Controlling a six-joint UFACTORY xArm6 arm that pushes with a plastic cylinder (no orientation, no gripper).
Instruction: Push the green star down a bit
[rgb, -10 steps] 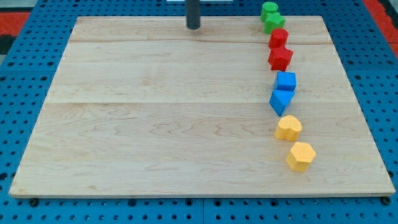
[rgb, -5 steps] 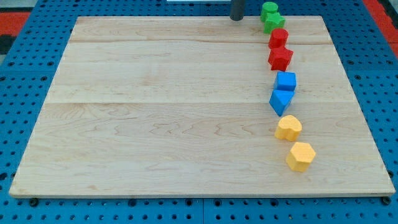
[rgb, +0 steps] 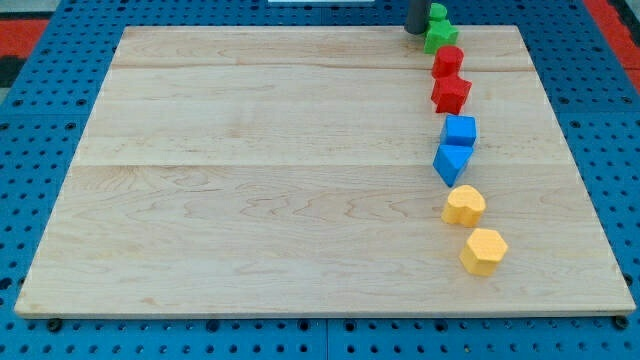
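At the board's top edge my tip, bare and holding nothing, sits beside the green star; approach step, next get above it.

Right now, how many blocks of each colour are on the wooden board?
Green: 2, a round one and a star
Red: 2
Blue: 2
Yellow: 2
Total: 8 blocks

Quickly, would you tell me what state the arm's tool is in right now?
No gripper: just a rod, holding nothing.
My tip sits at the view's top, against the left of the green blocks.
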